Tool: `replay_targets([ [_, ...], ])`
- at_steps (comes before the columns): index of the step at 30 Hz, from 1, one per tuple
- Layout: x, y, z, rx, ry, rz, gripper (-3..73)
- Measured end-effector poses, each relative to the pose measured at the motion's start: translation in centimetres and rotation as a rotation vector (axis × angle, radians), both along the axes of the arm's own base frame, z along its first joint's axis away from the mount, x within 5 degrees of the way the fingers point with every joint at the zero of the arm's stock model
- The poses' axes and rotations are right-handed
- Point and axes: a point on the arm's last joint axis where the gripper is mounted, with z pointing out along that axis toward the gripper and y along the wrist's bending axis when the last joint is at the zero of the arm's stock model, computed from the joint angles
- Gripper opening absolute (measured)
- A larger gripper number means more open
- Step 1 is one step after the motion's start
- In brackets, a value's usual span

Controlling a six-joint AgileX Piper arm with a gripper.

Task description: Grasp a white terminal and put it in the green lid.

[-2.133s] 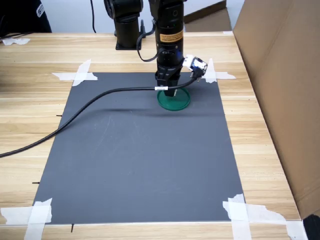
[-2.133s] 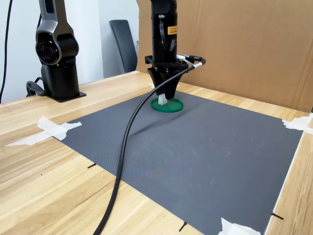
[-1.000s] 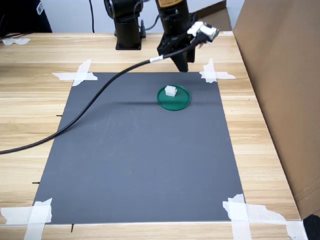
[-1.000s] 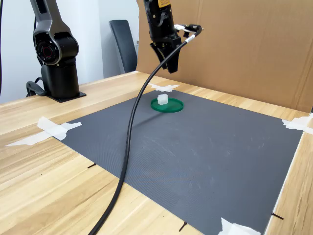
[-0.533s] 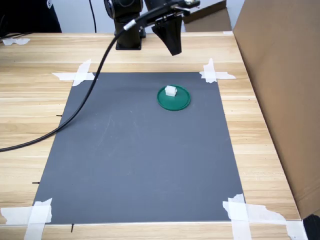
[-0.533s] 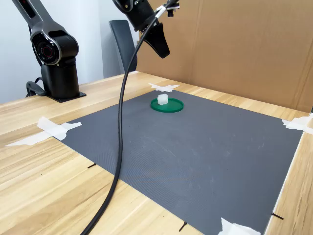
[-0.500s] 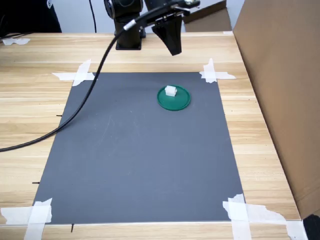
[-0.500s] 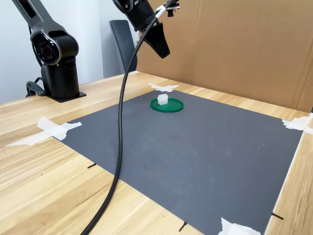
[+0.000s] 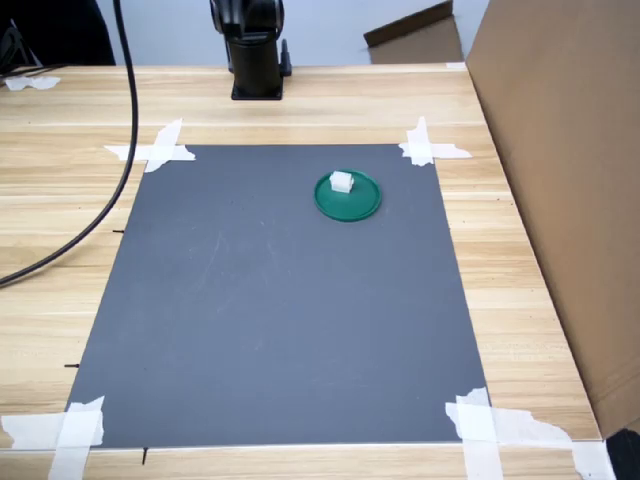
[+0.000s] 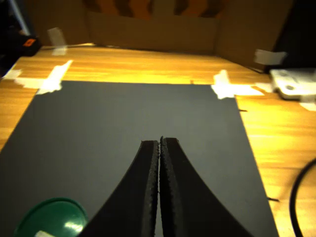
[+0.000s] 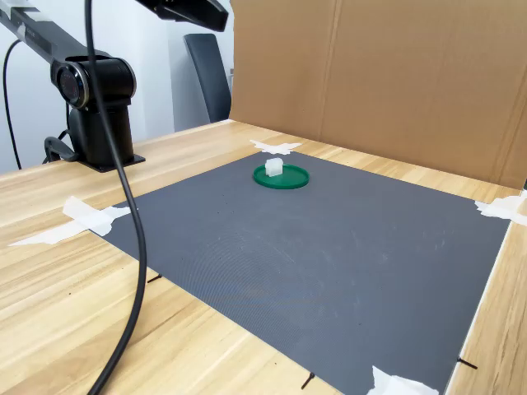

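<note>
**Terminal sits in the lid as the arm pulls clear**

The white terminal [image 9: 341, 181] now rests inside the green lid [image 9: 360, 205], near the rim on the first exterior view's left, on the dark mat [image 9: 270, 320]. Two seconds ago the arm stood directly over the lid with its fingers down at the terminal; since then it has lifted and swung back, and it is now at the top edge of the first exterior view. In the wrist view the gripper [image 10: 159, 148] is high over the mat, its jaws pressed together with nothing between them, and the lid shows only at the frame's corner. Judged from this, the placing looks finished and the arm is retreating.
</note>
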Motion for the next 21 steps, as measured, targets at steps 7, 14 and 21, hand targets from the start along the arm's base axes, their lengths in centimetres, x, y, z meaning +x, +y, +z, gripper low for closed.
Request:
replay_targets([
  [7, -2.6, -0.6, -2.4, 0.019, -0.069, -0.056, -2.8],
  [14, -4.2, -0.8, -6.6, 0.01, 0.019, -0.065, -2.8],
  [21, -4.7, -1.0, -8.5, -0.02, 0.116, -0.078, -2.8],
])
